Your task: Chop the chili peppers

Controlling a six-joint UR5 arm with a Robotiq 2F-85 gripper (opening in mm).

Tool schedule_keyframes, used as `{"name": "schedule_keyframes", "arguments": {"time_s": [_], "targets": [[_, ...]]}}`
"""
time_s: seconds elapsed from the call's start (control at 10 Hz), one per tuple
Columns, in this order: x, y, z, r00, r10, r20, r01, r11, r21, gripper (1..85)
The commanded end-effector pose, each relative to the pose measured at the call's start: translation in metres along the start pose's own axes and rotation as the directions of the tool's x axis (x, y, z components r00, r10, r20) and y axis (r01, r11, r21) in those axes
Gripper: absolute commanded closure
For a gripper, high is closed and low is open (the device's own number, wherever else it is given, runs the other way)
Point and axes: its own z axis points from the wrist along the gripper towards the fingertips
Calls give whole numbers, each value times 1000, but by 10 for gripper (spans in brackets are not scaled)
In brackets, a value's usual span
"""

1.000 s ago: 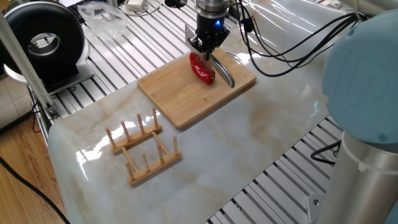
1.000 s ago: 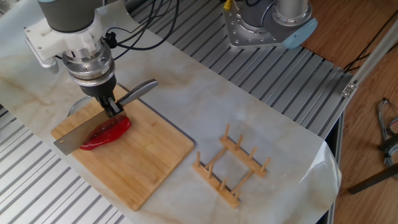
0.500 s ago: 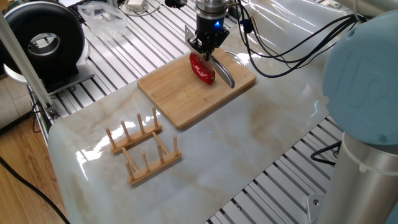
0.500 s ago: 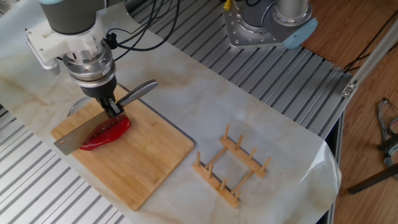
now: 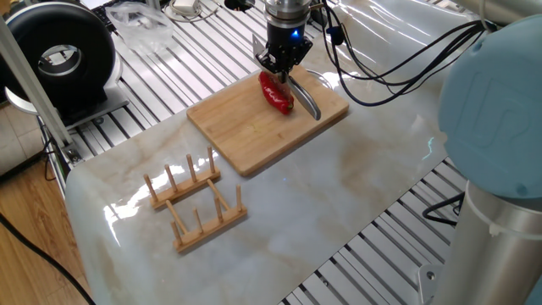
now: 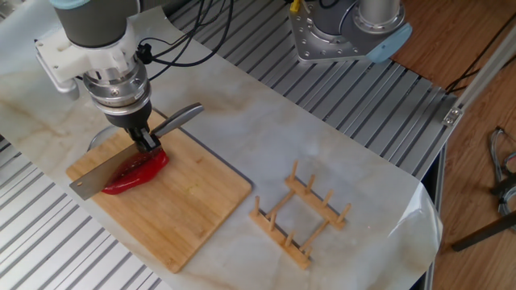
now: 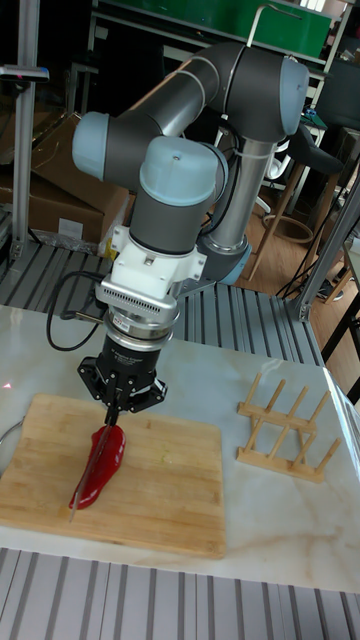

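Note:
A single glossy red chili pepper [image 5: 276,95] [image 6: 137,171] [image 7: 102,468] lies whole on the bamboo cutting board [image 5: 246,135] [image 6: 189,213] [image 7: 165,490]. My gripper [image 5: 282,69] [image 6: 147,142] [image 7: 119,402] hangs right over it, shut on a knife [image 6: 101,176]. The knife's grey handle [image 5: 306,100] [image 6: 179,118] sticks out to one side. Its blade [image 7: 88,475] runs lengthwise along the chili and rests on or just above it; I cannot tell whether it has cut in.
A wooden peg rack [image 5: 195,203] [image 6: 300,213] [image 7: 290,425] stands on the marble top beside the board. A black round device [image 5: 59,55] sits at the far corner. The arm's base [image 6: 347,32] is mounted on the slatted metal beside the marble. Slatted metal surrounds the marble.

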Motion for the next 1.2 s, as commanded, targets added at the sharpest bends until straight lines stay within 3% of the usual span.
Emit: {"name": "schedule_keyframes", "arguments": {"time_s": [0.0,1.1], "targets": [[-1,7,-1,1000,8,1,-8,1000,-20,843],[-7,20,1,1000,7,22,-6,998,-65,843]]}}
